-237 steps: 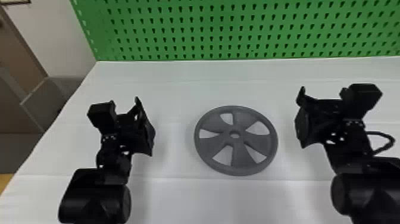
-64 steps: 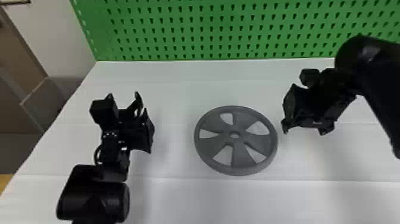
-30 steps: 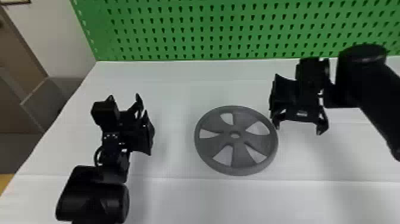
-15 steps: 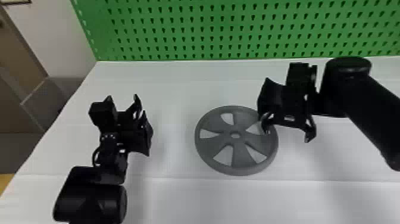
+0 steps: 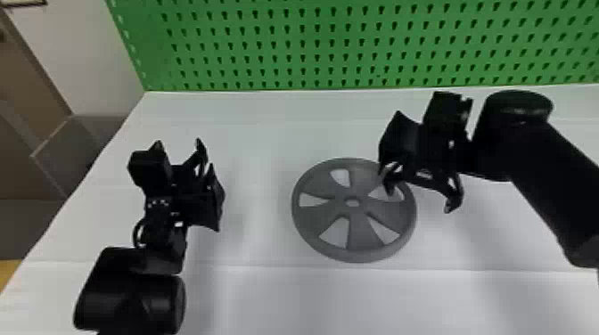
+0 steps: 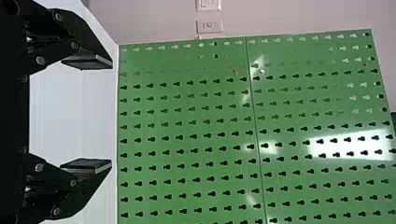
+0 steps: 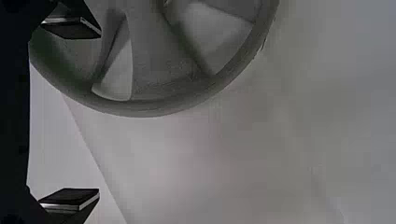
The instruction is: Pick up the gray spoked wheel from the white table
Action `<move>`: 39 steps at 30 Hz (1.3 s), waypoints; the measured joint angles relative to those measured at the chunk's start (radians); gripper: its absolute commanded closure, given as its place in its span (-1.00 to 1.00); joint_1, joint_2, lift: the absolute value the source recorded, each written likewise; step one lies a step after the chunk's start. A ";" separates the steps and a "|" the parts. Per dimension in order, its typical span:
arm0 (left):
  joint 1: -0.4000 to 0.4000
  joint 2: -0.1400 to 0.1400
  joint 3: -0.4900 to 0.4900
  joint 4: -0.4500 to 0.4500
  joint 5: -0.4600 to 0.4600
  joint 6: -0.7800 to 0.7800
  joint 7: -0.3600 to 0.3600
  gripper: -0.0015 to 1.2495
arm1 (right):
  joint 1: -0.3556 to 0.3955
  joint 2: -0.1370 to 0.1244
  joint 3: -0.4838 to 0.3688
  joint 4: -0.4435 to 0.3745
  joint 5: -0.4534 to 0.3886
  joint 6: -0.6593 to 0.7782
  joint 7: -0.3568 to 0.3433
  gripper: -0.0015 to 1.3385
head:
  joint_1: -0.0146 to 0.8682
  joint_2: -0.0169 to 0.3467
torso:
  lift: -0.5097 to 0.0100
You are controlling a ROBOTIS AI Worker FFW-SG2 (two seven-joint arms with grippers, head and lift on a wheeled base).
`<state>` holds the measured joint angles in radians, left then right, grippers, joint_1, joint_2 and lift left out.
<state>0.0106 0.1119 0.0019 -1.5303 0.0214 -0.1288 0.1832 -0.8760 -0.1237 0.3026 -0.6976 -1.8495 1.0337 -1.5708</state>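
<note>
Presently, you have the gray spoked wheel (image 5: 361, 232) lying flat on the white tabletop (image 5: 249, 303), near the middle of the head view, its five spokes and five openings facing up. Your right gripper (image 5: 420, 198) is over the wheel's right side, its arm entering from the right edge of that view. Its fingers (image 7: 70, 198) stand open, wide apart: in the head view one reaches over the wheel, at an opening next to the rim, and the other is outside the rim, above the bare tabletop. You have part of the rim between the two as seen from the head, though contact cannot be confirmed. Your left gripper (image 5: 205, 155) is parked well apart from the wheel, on its left side, above the tabletop. Its fingers (image 6: 86, 165) are likewise open, with a clear gap between them, and the left wrist camera faces the green pegboard (image 6: 187, 140). For your record, this pegboard stands along the tabletop's far edge, and a wall plate (image 6: 209, 25) is mounted on the pale wall (image 6: 289, 16) above it.
</note>
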 measured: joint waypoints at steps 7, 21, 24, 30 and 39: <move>0.009 0.012 -0.004 -0.008 0.008 0.000 0.011 -0.21 | 0.087 0.026 -0.109 -0.130 0.032 -0.061 0.000 -0.84 | 0.80 -0.25 | 0.70; 0.017 0.021 0.007 -0.032 0.015 0.009 0.019 -0.20 | 0.184 0.038 -0.135 -0.255 0.052 -0.179 0.000 -0.84 | 0.80 -0.25 | 0.70; 0.018 0.021 0.009 -0.036 0.014 0.011 0.019 -0.20 | 0.202 0.043 -0.150 -0.283 0.050 -0.191 0.000 -0.84 | 0.80 -0.25 | 0.70; 0.021 0.022 0.013 -0.040 0.014 0.012 0.021 -0.20 | 0.257 0.051 -0.174 -0.376 0.044 -0.223 0.000 -0.84 | 0.80 -0.25 | 0.70; 0.019 0.022 0.007 -0.040 0.012 0.012 0.029 -0.20 | 0.343 0.029 -0.194 -0.475 0.041 -0.286 0.000 -0.84 | 0.80 -0.25 | 0.70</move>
<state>0.0299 0.1336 0.0092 -1.5708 0.0331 -0.1166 0.2117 -0.5332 -0.0946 0.1087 -1.1722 -1.8085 0.7479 -1.5708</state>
